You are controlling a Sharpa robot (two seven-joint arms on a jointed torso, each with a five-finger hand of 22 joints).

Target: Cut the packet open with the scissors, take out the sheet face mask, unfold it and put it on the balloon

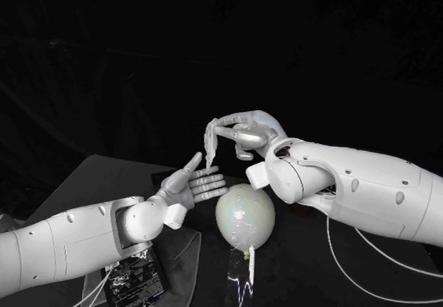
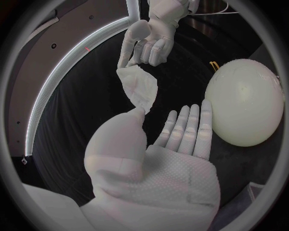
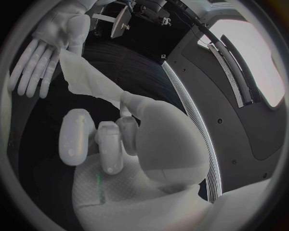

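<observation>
Overhead, my right hand point(image 1: 246, 130) pinches the folded sheet mask point(image 1: 210, 142), which hangs above the surface point(image 1: 313, 294). My left hand point(image 1: 191, 187) is open beneath it, fingers straight. The balloon point(image 1: 245, 213) lies just beside that hand, the dark packet point(image 1: 136, 282) by my left forearm.

Left wrist view: my thumb tip meets the mask's point(image 2: 139, 86) lower end.

Right wrist view: the mask point(image 3: 90, 79) runs from my pinch towards my left hand point(image 3: 51, 43).

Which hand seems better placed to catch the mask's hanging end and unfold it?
Probably the left hand: it is open, fingers spread, right by the lower end of the mask. The right hand is busy pinching its top.
</observation>
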